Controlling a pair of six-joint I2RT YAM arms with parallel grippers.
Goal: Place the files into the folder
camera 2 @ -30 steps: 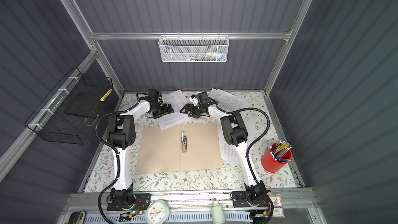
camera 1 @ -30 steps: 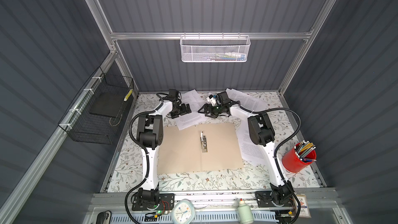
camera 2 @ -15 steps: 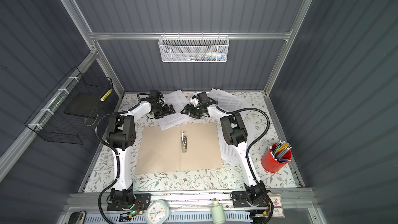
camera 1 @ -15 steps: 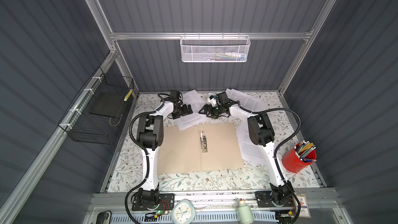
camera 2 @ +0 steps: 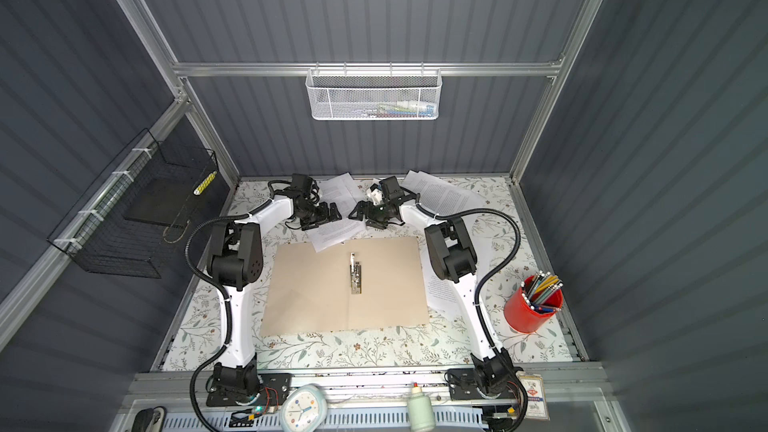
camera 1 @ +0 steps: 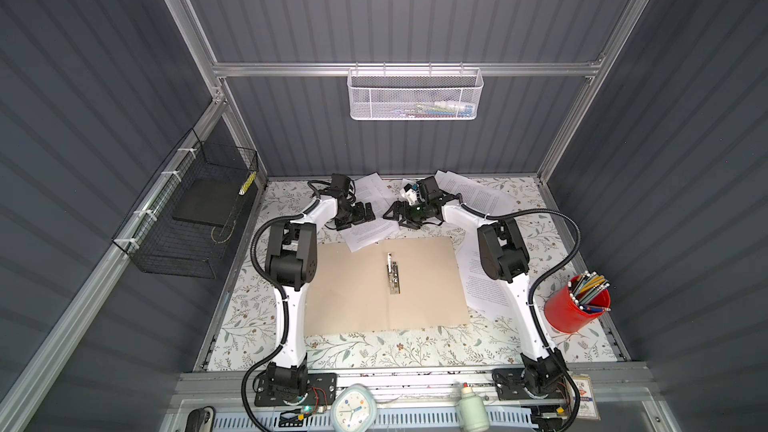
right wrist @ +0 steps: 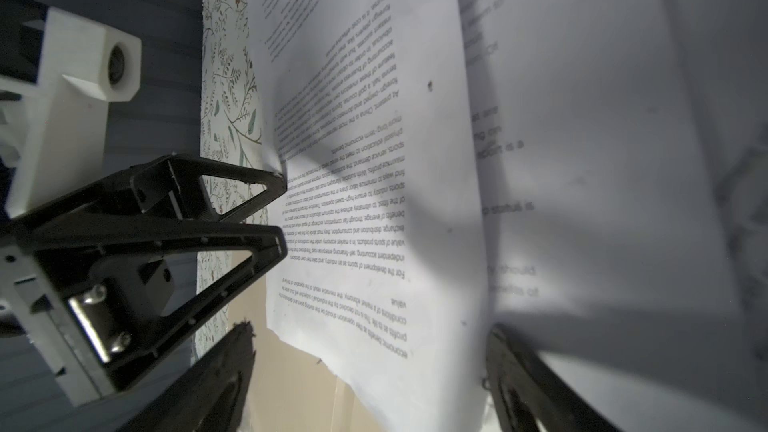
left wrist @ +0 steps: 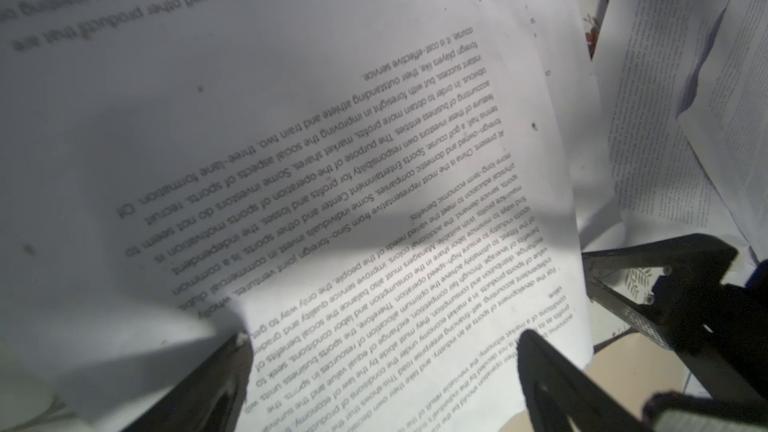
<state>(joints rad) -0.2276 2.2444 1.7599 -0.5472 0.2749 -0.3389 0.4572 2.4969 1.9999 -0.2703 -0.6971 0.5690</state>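
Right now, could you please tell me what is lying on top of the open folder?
Its metal fastener clip sits along the spine of the folder, and one corner of a printed sheet overlaps its far edge. Whatever lies underneath the cardboard is hidden.

You see both top views from high over the arm bases, angled down toward the back wall, far enough off to hold the whole table. Your wrist cameras sit very close over the files, the left looking out through the left gripper, the right through the right gripper. Both share one printed sheet and a strip of the folder.
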